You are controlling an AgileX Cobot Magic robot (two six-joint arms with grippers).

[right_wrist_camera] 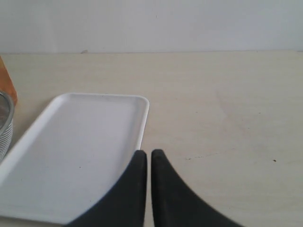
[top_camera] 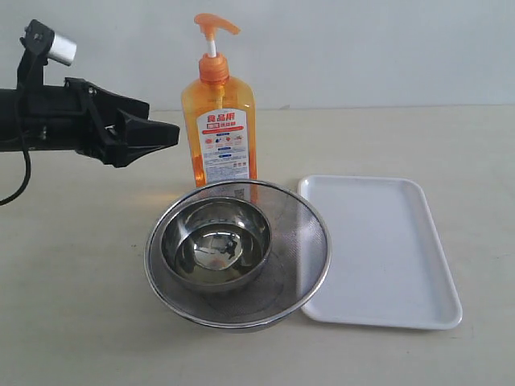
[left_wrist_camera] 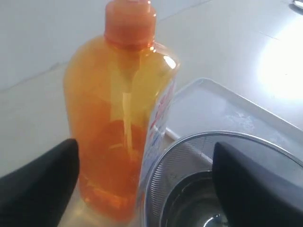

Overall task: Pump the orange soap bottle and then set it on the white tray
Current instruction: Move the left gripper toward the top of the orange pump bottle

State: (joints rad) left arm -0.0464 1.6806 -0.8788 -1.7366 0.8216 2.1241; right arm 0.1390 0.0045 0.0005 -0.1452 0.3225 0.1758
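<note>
Spread wide and empty, the left gripper (top_camera: 165, 133) faces the upright orange soap bottle (top_camera: 219, 133) near the table's (top_camera: 80, 322) far edge, probably to grasp it. The right gripper (right_wrist_camera: 149, 158), pinched shut on nothing, hangs by the white tray (top_camera: 378, 249)

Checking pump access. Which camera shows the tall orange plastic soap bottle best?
Exterior view: the tall orange plastic soap bottle shows pump head, label and most of its body. Left wrist view crops off the pump head. Right wrist view catches only an orange sliver.
</note>
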